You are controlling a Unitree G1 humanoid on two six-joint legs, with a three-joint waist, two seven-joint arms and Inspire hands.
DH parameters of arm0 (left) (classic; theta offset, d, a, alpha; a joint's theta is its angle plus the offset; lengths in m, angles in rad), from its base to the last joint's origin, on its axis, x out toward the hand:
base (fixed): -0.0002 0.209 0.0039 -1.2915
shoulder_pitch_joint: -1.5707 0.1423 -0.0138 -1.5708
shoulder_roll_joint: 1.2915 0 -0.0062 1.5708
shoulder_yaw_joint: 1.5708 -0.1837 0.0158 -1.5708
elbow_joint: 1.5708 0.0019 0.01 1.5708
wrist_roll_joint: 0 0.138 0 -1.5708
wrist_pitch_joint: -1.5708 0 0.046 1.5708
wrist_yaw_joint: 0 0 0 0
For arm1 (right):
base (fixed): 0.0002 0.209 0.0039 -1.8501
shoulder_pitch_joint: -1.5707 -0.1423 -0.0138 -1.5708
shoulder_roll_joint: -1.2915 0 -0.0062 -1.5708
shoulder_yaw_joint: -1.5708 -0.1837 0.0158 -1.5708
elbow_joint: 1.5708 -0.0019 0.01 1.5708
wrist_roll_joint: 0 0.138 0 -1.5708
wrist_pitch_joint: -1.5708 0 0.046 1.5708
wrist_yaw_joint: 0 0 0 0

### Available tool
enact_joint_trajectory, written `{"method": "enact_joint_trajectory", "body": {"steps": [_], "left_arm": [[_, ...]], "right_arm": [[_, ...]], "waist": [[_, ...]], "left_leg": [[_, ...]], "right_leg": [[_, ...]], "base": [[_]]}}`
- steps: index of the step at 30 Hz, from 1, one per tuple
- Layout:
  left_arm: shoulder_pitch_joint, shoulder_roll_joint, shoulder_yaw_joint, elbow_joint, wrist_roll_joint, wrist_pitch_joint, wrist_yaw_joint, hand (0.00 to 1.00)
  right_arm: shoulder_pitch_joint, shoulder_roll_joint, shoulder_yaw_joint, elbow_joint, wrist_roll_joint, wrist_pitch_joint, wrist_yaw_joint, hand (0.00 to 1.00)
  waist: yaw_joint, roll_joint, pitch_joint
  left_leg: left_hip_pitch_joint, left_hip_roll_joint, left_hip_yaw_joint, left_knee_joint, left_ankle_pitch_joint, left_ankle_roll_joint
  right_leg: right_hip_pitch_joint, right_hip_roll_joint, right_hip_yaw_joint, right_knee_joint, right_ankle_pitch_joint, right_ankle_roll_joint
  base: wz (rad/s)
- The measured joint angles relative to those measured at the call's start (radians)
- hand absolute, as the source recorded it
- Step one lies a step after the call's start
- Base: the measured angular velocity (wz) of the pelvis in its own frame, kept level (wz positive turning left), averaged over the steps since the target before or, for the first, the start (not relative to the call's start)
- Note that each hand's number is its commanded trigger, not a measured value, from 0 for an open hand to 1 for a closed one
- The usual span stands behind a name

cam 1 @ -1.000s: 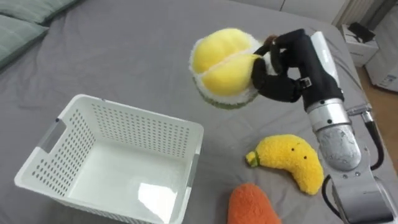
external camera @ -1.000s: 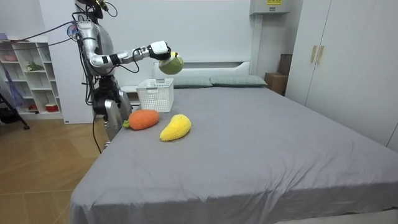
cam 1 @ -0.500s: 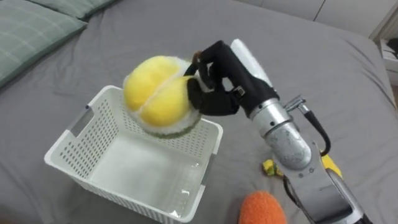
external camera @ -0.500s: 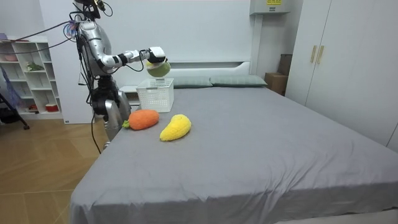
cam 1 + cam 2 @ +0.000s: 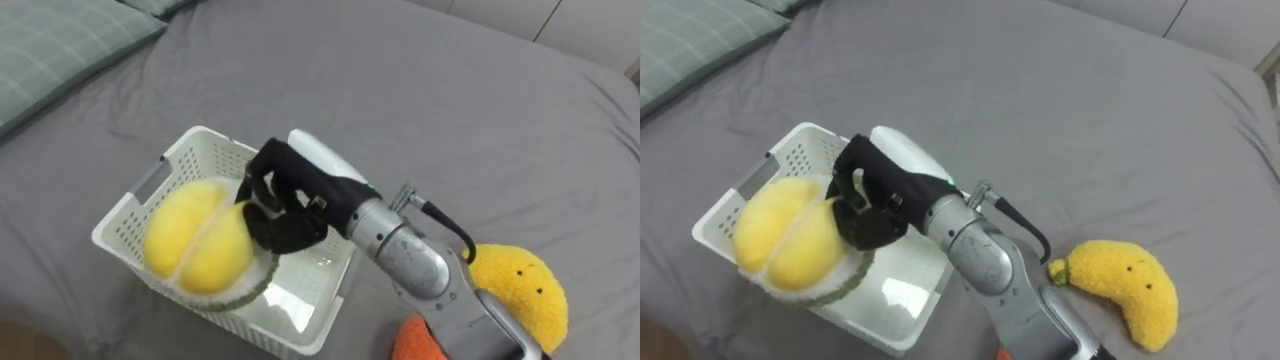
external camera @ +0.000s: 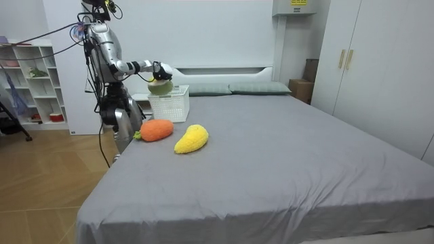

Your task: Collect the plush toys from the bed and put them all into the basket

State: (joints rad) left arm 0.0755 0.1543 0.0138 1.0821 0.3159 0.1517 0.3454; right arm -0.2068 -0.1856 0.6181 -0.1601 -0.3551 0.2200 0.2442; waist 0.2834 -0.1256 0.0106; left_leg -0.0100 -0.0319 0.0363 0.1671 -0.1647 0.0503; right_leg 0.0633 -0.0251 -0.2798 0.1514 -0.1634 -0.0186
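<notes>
My right hand is shut on a round yellow plush toy with a white and green rim. It holds the toy right over the open white plastic basket on the grey bed. In the room view the hand and toy sit just above the basket. A yellow banana plush lies on the bed to my right. An orange carrot plush lies near the front edge.
Green-grey pillows lie at the head of the bed on my left. I stand at the bedside by the basket. A white shelf unit stands behind me, and wardrobes are on the room view's right.
My right arm swung left and down, bringing the yellow round toy from above the bare bed to low over the basket. The head camera turned left with it.
</notes>
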Motion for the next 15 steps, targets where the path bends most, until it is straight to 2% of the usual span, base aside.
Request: {"method": "enact_joint_trajectory", "body": {"steps": [4,5,7,8,9,10,11,14,15], "left_arm": [[0.000,0.000,-0.002,0.006,-0.001,0.000,-0.002,0.00],[0.000,0.002,-0.009,0.016,-0.008,0.001,-0.002,0.00],[0.000,0.003,-0.021,0.030,-0.011,0.001,-0.003,0.00],[0.000,0.002,-0.024,0.034,-0.011,0.001,-0.005,0.00],[0.000,0.003,-0.026,0.034,-0.011,0.001,-0.005,0.00],[-0.001,0.003,-0.026,0.034,-0.011,0.001,-0.005,0.00],[0.000,0.003,-0.027,0.034,-0.011,0.001,-0.005,0.00],[-0.003,0.003,-0.026,0.034,-0.010,0.001,-0.006,0.00],[-0.003,0.003,-0.027,0.034,-0.010,0.001,-0.006,0.00]], "right_arm": [[0.001,-0.003,0.000,0.024,-0.005,0.000,0.010,1.00],[0.003,-0.002,0.000,0.034,-0.002,0.000,0.010,0.90],[0.004,-0.003,0.000,0.043,-0.001,0.000,0.010,0.58],[0.004,-0.001,0.000,0.053,0.001,0.000,0.008,0.52],[0.004,-0.001,0.000,0.057,0.002,0.000,0.007,0.49],[0.004,-0.002,0.000,0.064,0.002,0.000,0.007,0.37],[0.004,-0.002,0.000,0.067,0.002,0.000,0.007,0.33],[0.021,-0.003,-0.001,0.071,-0.008,0.000,-0.001,0.35],[0.025,-0.003,-0.001,0.071,-0.010,0.000,-0.001,0.26]], "waist": [[-0.002,-0.002,0.0001],[-0.002,-0.002,0.0001],[-0.003,-0.002,0.0004],[-0.004,-0.003,0.0006],[-0.004,-0.005,0.0012],[-0.004,-0.007,0.0013],[-0.004,-0.007,0.0012],[-0.005,-0.009,0.0002],[-0.005,-0.009,0.0002]], "left_leg": [[-0.013,0.000,0.000,0.001,0.000,0.000],[-0.013,0.000,0.000,0.002,0.002,0.000],[-0.014,0.000,0.000,0.001,0.001,0.000],[-0.015,0.000,0.000,0.001,0.001,0.000],[-0.015,0.000,0.000,0.001,0.001,0.000],[-0.015,0.000,0.000,0.002,0.001,0.000],[-0.015,0.000,0.000,0.002,0.001,0.000],[-0.016,-0.001,-0.001,0.003,0.001,0.000],[-0.016,-0.001,-0.001,0.004,0.001,0.000]], "right_leg": [[-0.012,0.000,0.001,0.000,0.000,0.000],[-0.012,0.001,0.000,0.000,0.000,0.000],[-0.013,0.001,0.000,-0.001,0.000,0.000],[-0.013,0.001,-0.001,-0.001,0.000,0.000],[-0.013,0.001,-0.001,-0.001,0.000,0.000],[-0.013,0.001,-0.002,-0.001,0.000,0.000],[-0.013,0.001,-0.002,-0.001,0.000,0.000],[-0.014,0.000,-0.008,-0.001,0.000,0.000],[-0.013,0.000,-0.009,-0.001,0.000,0.000]], "base": [[0.00],[0.00],[0.00],[0.00],[0.00],[0.00],[0.00],[0.00],[0.00]]}}
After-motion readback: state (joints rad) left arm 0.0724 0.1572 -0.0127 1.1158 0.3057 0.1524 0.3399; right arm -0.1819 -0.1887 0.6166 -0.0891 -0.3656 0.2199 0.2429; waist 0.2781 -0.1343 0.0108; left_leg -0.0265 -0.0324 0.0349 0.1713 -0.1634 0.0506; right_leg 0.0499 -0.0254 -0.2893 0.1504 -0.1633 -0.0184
